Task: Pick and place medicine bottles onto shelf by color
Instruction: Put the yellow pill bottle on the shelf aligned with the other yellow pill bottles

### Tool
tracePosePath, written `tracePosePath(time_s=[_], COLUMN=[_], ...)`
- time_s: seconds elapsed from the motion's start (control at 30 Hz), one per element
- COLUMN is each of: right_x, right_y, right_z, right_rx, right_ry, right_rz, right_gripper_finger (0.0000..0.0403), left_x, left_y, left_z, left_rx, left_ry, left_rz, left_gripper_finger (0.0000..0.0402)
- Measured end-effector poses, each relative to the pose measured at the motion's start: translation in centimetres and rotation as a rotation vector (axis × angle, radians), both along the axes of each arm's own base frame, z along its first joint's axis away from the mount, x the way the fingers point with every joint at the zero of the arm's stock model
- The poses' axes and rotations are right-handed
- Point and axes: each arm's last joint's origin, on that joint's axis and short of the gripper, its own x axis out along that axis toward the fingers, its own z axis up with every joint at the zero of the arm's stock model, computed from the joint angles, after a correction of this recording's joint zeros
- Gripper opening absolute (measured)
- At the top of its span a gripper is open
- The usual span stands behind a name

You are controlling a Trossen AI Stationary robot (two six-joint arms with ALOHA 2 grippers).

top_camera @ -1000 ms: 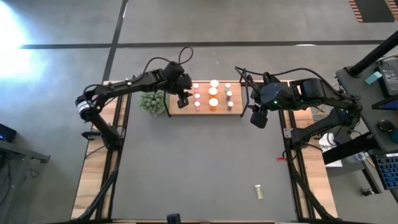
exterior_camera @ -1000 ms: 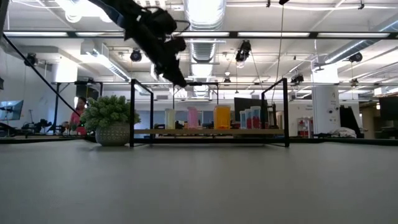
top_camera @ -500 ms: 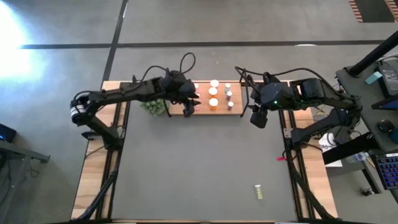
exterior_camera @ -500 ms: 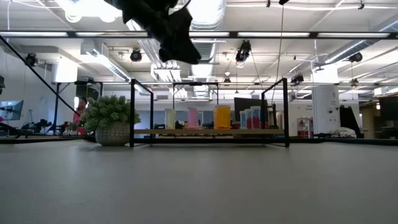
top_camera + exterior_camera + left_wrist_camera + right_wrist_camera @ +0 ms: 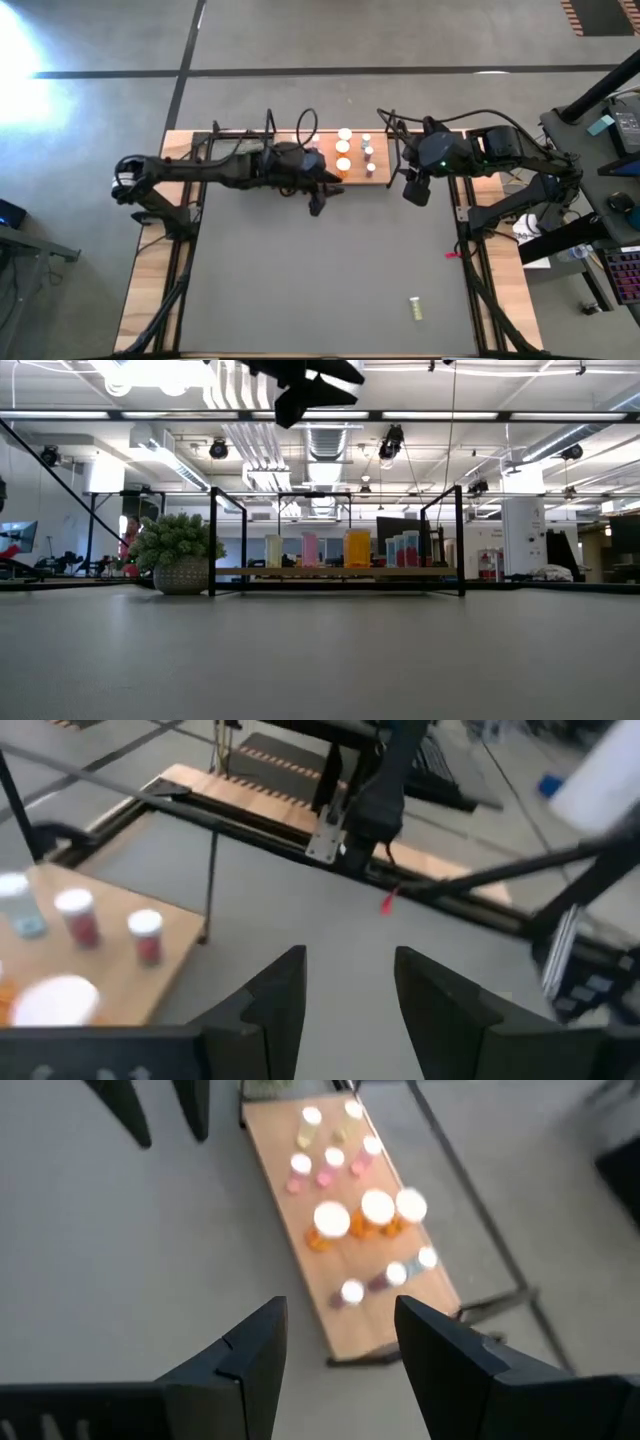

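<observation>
Grey mat (image 5: 320, 270) beneath wooden shelf (image 5: 352, 178), bright ceiling lights (image 5: 330, 415)

A robotics lab in an open industrial hall: exposed ceiling ducts (image 5: 325, 440) and strip lights above the bench (image 5: 320, 660), workstations behind it.

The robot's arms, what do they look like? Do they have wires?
Both arms are dark, nearly black, made of jointed tube segments. The left arm has black cables looping above it. The right arm has a small green light on it. The left gripper and right gripper each have two flat, tapered dark fingers.
</observation>
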Motion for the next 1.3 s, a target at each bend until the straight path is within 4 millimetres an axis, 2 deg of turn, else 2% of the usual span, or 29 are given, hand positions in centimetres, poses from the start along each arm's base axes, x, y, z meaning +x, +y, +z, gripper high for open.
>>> tracePosePath(time_s=[0.13, 0.3, 0.5, 0.63, 0.83, 0.97, 1.2, 1.3], right_x=[0.5, 1.1, 1.9, 2.8, 4.4, 5.5, 7.1, 7.3], right_y=[0.0, 0.1, 0.0, 0.0, 0.1, 0.1, 0.1, 0.5], right_z=[0.4, 0.9, 1.9, 2.9, 4.2, 4.4, 3.3, 2.3], right_rx=[-0.009, 0.204, 0.112, 0.073, 0.083, 0.105, 0.029, 0.144], right_ry=[-0.061, -0.244, -0.331, -0.438, -0.633, -0.693, -0.623, -0.543], right_rz=[0.024, -0.171, -0.062, -0.018, -0.016, -0.027, 0.029, 0.076], right_gripper_finger=[0.0178, 0.0178, 0.0178, 0.0178, 0.0178, 0.0178, 0.0178, 0.0178], left_x=[0.2, 0.2, -0.2, -0.4, -0.4, -0.3, -0.4, -0.4], left_y=[-2.3, -5.0, -8.1, -9.5, -10.4, -10.4, -10.6, -10.7], left_z=[0.0, 0.0, -0.2, -0.2, 0.3, 0.4, -0.1, -0.2], left_rx=[-0.104, -0.152, -0.204, -0.223, -0.238, -0.244, -0.238, -0.239], left_ry=[-0.013, -0.022, -0.051, -0.076, -0.129, -0.146, -0.127, -0.125], left_rz=[0.068, 0.121, 0.228, 0.24, 0.221, 0.219, 0.215, 0.207], left_gripper_finger=[0.0137, 0.0137, 0.0137, 0.0137, 0.0137, 0.0137, 0.0137, 0.0137])
